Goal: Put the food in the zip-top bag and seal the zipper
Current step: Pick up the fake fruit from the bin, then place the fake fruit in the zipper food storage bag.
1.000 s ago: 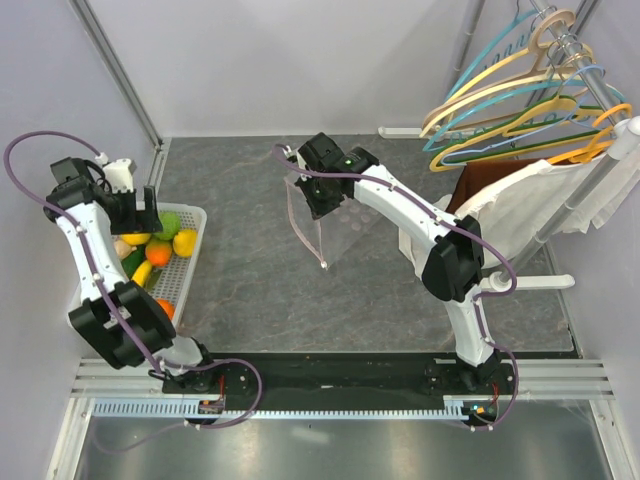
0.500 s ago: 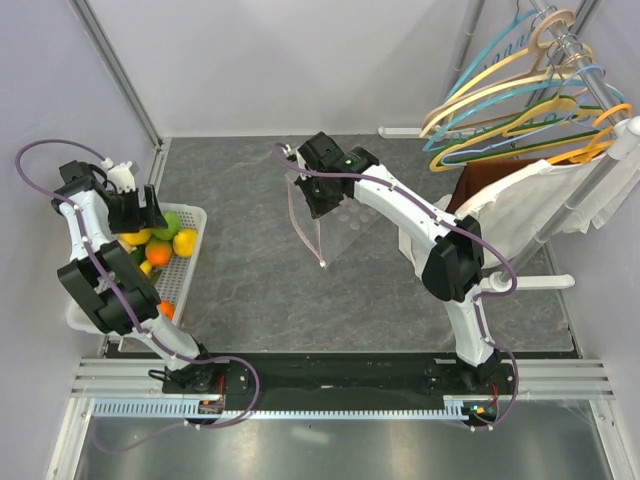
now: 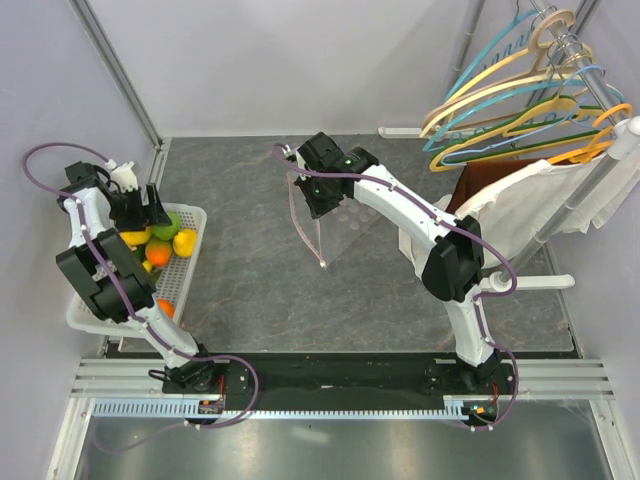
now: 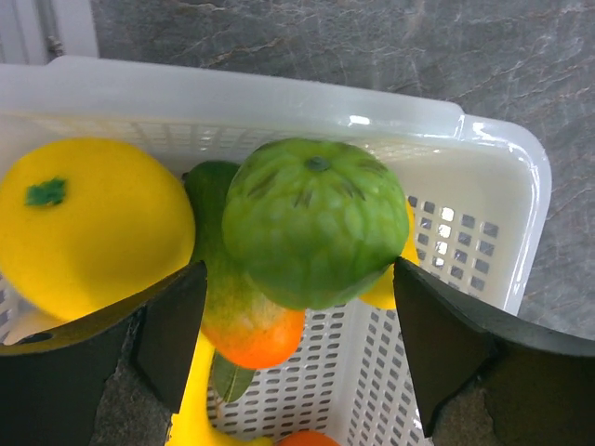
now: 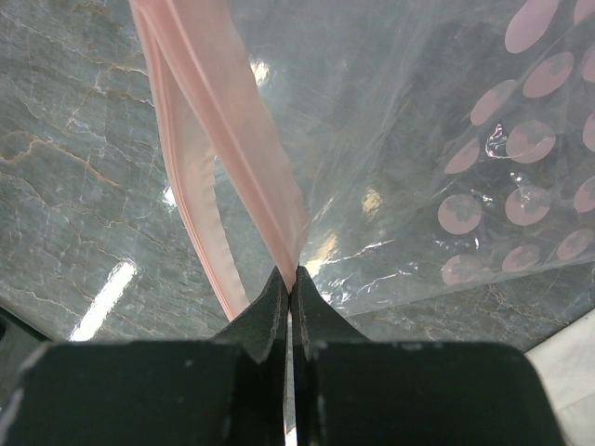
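Desk [image 3: 250, 290]: grey, marbled.
Walls [image 3: 300, 60]: pale lilac, behind the desk.
Hangers [image 3: 500, 115]: coloured, on a rail [image 3: 568, 40] right of the desk.

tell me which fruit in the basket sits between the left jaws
The green, bumpy-skinned fruit on top, centred between the open left jaws. The yellow one lies off to one side; the orange one is underneath.

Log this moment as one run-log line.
left end effector: open over green fruit in basket | right end effector: shut on zipper | zip-top bag: empty, unsealed
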You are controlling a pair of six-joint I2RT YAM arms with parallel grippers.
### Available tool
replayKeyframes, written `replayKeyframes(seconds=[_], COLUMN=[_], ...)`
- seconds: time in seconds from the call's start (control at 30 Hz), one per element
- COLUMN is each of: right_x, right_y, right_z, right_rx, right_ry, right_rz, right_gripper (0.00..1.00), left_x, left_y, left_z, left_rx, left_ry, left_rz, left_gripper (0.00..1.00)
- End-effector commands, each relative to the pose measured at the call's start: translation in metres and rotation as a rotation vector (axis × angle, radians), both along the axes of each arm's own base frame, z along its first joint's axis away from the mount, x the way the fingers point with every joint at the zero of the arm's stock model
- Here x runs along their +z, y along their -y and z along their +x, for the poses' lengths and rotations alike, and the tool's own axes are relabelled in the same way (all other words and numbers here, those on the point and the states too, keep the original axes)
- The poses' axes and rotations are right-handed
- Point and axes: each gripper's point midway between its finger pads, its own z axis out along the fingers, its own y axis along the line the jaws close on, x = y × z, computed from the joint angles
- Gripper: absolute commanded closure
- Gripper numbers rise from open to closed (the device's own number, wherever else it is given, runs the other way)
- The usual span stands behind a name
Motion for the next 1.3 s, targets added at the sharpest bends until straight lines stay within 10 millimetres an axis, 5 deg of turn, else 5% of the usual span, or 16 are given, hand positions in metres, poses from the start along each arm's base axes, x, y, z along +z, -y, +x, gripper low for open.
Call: replayKeyframes(seconds=[0.0, 0.33, 0.6, 0.7, 0.77, 0.83, 1.03, 1.13, 1.27], right_x=[0.015, 0.015, 0.018, 0.018, 0.019, 0.02, 0.02, 0.017, 0.016], right_y=[-0.004, -0.003, -0.004, -0.003, -0.003, -0.003, -0.004, -0.004, -0.014], right_z=[0.002, 0.003, 0.002, 0.002, 0.002, 0.002, 0.001, -0.001, -0.008], right_rx=[0.004, 0.002, 0.009, 0.008, 0.008, 0.008, 0.005, 0.012, 0.052], right_ry=[0.038, 0.041, 0.045, 0.044, 0.046, 0.047, 0.041, 0.026, -0.019], right_rz=[0.025, 0.022, 0.029, 0.028, 0.03, 0.032, 0.038, 0.04, 0.085], right_gripper=[1.0, 1.0, 1.0, 1.0, 1.0, 1.0, 1.0, 1.0, 1.0], left_x=[0.006, -0.007, -0.018, -0.019, -0.014, 0.008, 0.094, 0.135, 0.184], left_y=[0.002, 0.006, 0.011, 0.012, 0.012, 0.015, 0.035, 0.068, 0.153], left_z=[0.022, 0.026, 0.02, 0.02, 0.02, 0.02, 0.013, -0.001, -0.04], left_rx=[0.003, 0.009, 0.016, 0.017, 0.015, 0.004, -0.046, -0.136, -0.369], left_ry=[0.061, 0.04, -0.005, -0.01, 0.001, 0.046, 0.236, 0.344, 0.499], left_rz=[-0.021, -0.045, -0.078, -0.083, -0.081, -0.076, -0.041, -0.118, -0.357], left_gripper=[0.14, 0.2, 0.12, 0.2, 0.35, 0.45, 0.48, 0.48, 0.51])
